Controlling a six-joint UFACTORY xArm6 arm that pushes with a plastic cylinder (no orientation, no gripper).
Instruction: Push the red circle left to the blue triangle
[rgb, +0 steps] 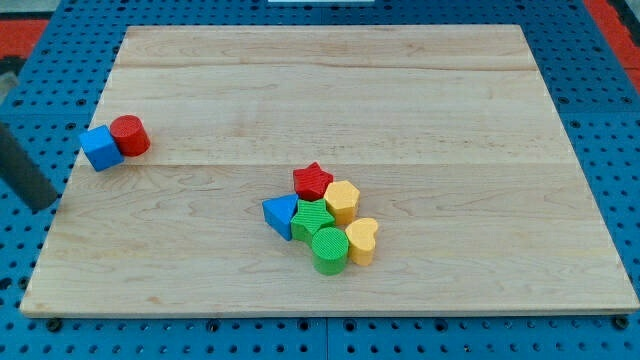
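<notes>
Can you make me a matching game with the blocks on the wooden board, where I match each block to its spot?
Blocks:
1. red circle block
2. red star block
3. green circle block
4. blue triangle block

Places:
A. top of the middle cluster
B. view's left edge of the middle cluster
C. touching the blue cube block
D. bottom of the middle cluster

Pairs: 1-C, 2-A, 3-D, 4-B

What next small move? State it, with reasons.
Probably swing my tip, now far left, up around the blue cube to the upper left of the red circle: the circle touches that cube, and the blue triangle lies toward the view's lower right.
</notes>
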